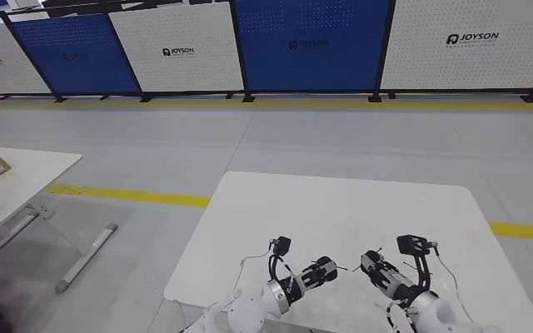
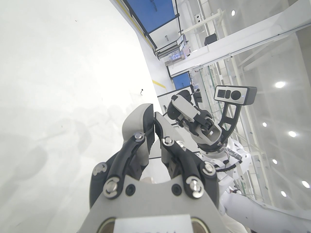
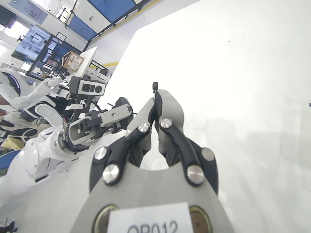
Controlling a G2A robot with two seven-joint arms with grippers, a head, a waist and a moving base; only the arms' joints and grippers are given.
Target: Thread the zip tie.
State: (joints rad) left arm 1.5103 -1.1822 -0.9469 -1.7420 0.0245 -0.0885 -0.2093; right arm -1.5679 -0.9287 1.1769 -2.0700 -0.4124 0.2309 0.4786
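Both arms hover low over the near part of the white table (image 1: 341, 208), tips facing each other a short gap apart. My right gripper (image 3: 155, 98) is shut on a black zip tie (image 3: 155, 86), whose small head sticks out past the fingertips. My left gripper (image 2: 154, 116) is shut too, with a thin black strip (image 2: 145, 134) of zip tie crossing between its fingers. In the top view the left gripper (image 1: 333, 268) and right gripper (image 1: 365, 258) each show thin black ends poking out. The left wrist view shows the right gripper (image 2: 181, 96) farther off.
The table's left edge (image 1: 196, 241) and far edge (image 1: 350, 176) drop to grey floor with a yellow line (image 1: 125, 195). A second white table (image 1: 29, 171) stands at the left. Blue and white pegboard panels (image 1: 312, 46) line the back.
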